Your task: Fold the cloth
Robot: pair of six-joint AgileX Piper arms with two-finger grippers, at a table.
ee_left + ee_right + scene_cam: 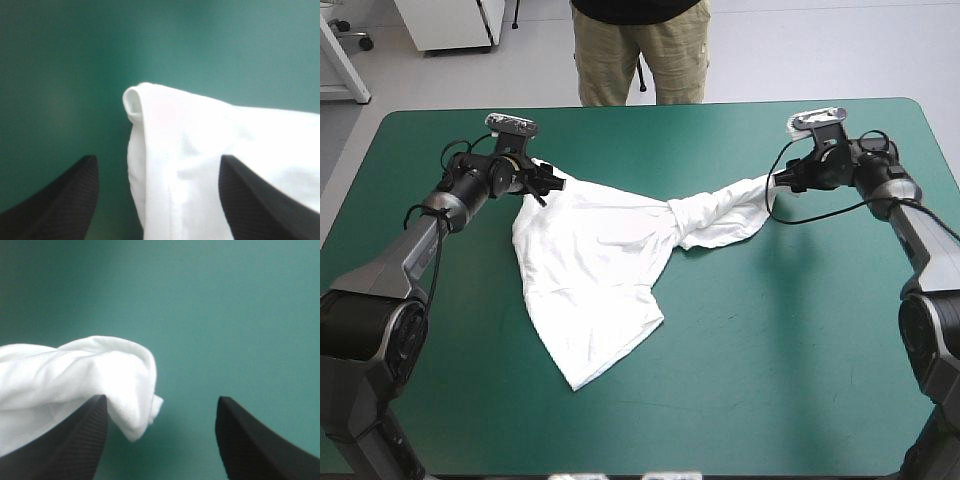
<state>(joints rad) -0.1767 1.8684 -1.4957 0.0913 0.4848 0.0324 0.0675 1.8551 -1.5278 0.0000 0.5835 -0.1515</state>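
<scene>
We see the left gripper [157, 158] and right gripper [162, 398] both spread apart at the far ends of the T-shirt [590, 270], which lies on the teal-green cover [770, 340].

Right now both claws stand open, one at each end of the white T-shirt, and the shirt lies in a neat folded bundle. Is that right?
Not a bundle. In the high view the T-shirt lies unfolded, stretched and twisted between the left claw and the right claw. The rest holds: both stand open, one at each end.
</scene>
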